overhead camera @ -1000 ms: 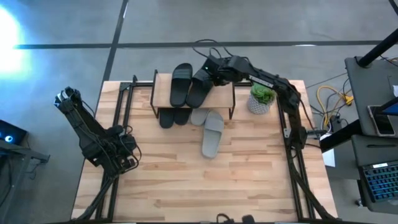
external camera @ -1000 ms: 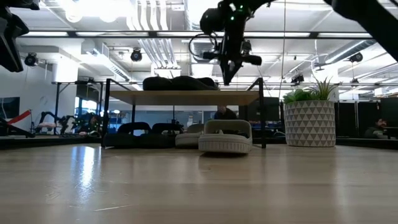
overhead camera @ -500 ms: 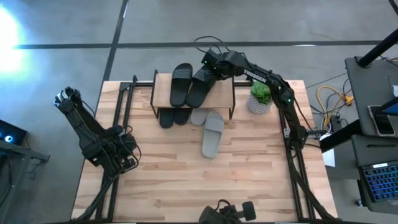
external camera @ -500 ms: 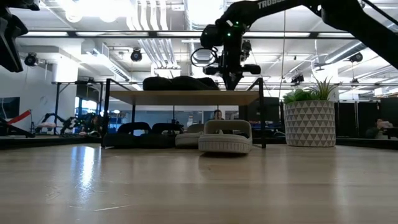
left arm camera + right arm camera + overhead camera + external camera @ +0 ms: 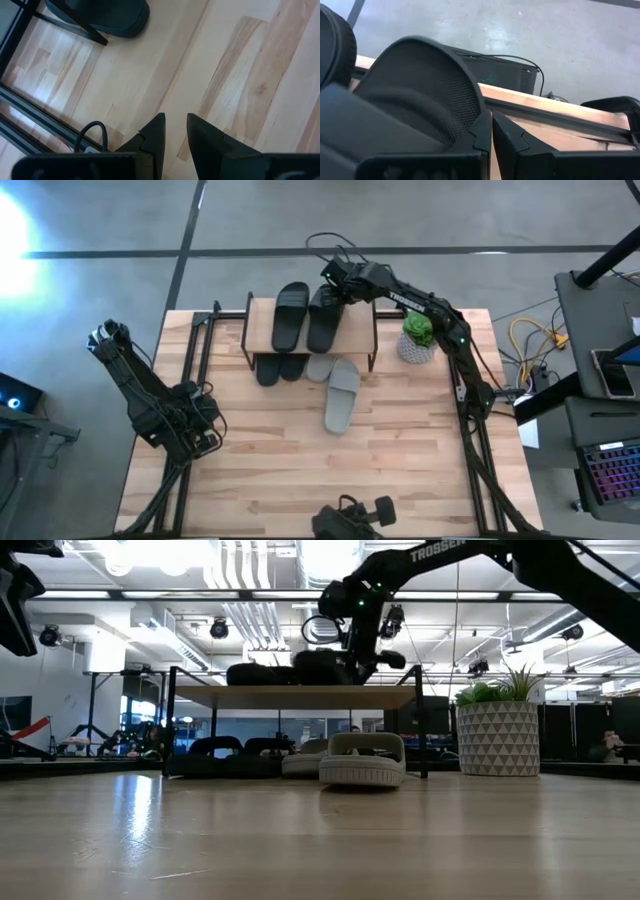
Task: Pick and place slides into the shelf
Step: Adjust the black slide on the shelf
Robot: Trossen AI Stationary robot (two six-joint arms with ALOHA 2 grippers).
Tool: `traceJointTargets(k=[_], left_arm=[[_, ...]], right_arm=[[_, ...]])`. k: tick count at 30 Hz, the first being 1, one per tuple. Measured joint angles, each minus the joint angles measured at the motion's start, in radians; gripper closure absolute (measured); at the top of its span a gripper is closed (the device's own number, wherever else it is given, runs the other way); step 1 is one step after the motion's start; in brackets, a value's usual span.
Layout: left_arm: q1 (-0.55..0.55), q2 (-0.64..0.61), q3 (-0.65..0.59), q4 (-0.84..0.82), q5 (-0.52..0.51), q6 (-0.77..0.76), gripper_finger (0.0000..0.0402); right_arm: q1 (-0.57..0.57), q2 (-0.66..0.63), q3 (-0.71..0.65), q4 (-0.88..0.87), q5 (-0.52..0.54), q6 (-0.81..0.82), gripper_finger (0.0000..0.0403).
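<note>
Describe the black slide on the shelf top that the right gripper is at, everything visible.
The black slide is matte, with a wide strap that looks mesh-textured in the right wrist view. It lies flat on the shelf's light wooden top board, roughly parallel to another black slide beside it on the left in the high view. The right gripper is at its far end, fingers shut together against the strap's edge; whether they pinch it is unclear. In the low view it shows as a dark hump on the board.
</note>
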Motion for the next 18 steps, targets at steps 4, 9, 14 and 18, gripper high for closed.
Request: traceJointTargets(k=[4,9,14,18], left_arm=[[0.0,0.0,0.0,0.0,0.001,0.0,0.0336],[0.0,0.0,0.0,0.0,0.002,0.0,0.0337],[0.0,0.0,0.0,-0.001,0.002,0.0,0.0336],[0.0,0.0,0.0,-0.006,0.002,0.001,0.0337]], right_arm=[[0.002,0.017,0.003,0.009,-0.009,-0.008,0.0394],[0.015,0.014,0.0,0.048,0.005,-0.007,0.0394],[0.02,-0.006,-0.003,0.044,-0.021,-0.007,0.0394],[0.032,-0.015,-0.003,0.044,-0.02,-0.006,0.0394]])
